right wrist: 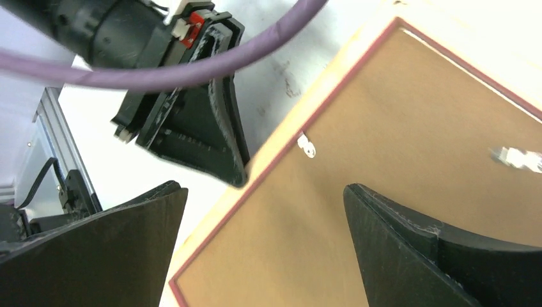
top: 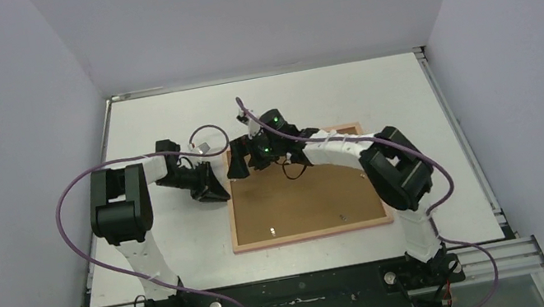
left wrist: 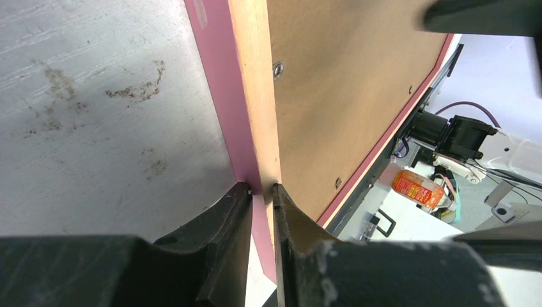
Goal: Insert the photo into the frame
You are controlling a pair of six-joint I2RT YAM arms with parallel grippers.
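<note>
Lying back-up, the frame (top: 316, 234) stretches its long axis away to the right of your left gripper (left wrist: 262, 188), whose fingers pinch its side rail, nearly closed. The brown backing panel (top: 301, 199) lies just under your right gripper (right wrist: 265, 190), which is spread wide and holds nothing. All three views show the small metal tab (right wrist: 307, 146) between those fingers. You cannot see the photo in any view.

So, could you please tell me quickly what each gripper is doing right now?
Left gripper: closed on the frame edge.
Right gripper: open, holding nothing, above the backing panel.
</note>
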